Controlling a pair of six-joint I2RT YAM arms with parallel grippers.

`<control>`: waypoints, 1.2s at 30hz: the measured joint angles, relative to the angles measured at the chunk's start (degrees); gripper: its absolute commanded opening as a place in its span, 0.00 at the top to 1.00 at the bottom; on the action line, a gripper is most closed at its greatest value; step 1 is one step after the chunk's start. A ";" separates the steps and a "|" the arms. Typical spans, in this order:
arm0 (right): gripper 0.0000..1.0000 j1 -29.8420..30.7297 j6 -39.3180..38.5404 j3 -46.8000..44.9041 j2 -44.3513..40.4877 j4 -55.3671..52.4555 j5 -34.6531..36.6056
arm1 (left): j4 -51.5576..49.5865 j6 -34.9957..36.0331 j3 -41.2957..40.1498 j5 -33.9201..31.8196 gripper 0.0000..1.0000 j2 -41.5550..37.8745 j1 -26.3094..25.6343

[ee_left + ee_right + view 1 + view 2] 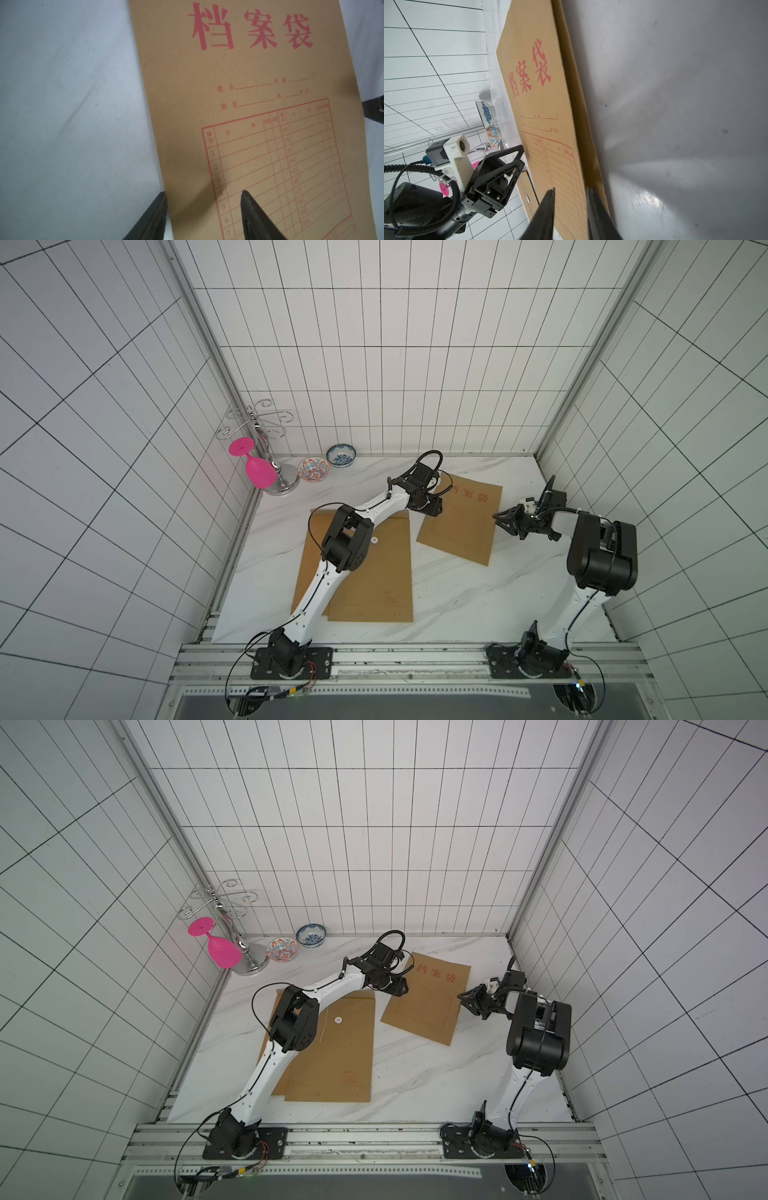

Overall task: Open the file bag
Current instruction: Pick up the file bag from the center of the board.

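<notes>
File bag point(461, 526), R gripper point(570, 191) at edge

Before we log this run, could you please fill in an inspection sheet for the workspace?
Surface: white marble tabletop.
Job's things: brown kraft file bag with red print, face up; second brown file bag, back up, partly under the left arm.
Clutter: pink wine glass hanging inverted on chrome rack; red-patterned bowl; blue-patterned bowl.
End effectors: left end effector open, astride the printed bag's edge; right end effector closing, astride the opposite edge.
Cables: black cable loop at left wrist.
Surroundings: white tiled walls.
</notes>
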 measured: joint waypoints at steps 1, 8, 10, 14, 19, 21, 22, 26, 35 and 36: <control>0.73 0.00 -0.02 0.00 0.00 -0.07 0.00 | -0.02 0.04 0.00 0.00 0.42 0.00 0.00; 0.78 0.04 -1.25 -1.60 -0.98 -1.84 0.68 | -0.13 0.35 0.02 0.00 0.42 0.00 0.09; 0.79 0.09 -1.46 -2.49 -1.42 -2.32 0.90 | -0.15 0.44 0.02 0.02 0.42 0.00 0.11; 0.79 0.44 -1.88 -3.65 -1.51 -3.06 1.16 | -0.22 0.46 0.11 0.04 0.42 0.00 0.22; 0.81 0.96 -2.38 -4.15 -1.51 -3.39 1.46 | -0.33 0.48 0.11 0.15 0.42 0.00 0.28; 0.81 1.03 -2.62 -4.22 -1.51 -3.78 2.05 | -0.33 0.46 0.11 0.24 0.42 0.00 0.31; 0.81 1.05 -2.75 -4.22 -1.51 -4.02 2.32 | -0.33 0.46 0.11 0.24 0.42 0.00 0.28; 0.81 1.14 -3.34 -4.22 -1.51 -4.39 2.60 | -0.35 0.48 0.11 0.28 0.42 0.00 0.28; 0.95 1.20 -2.05 -5.20 -1.51 -2.36 1.57 | -0.37 0.48 0.13 0.42 0.42 0.00 0.31; 0.97 1.20 -1.92 -5.35 -1.51 -2.16 1.44 | -0.37 0.50 0.13 0.44 0.42 0.00 0.31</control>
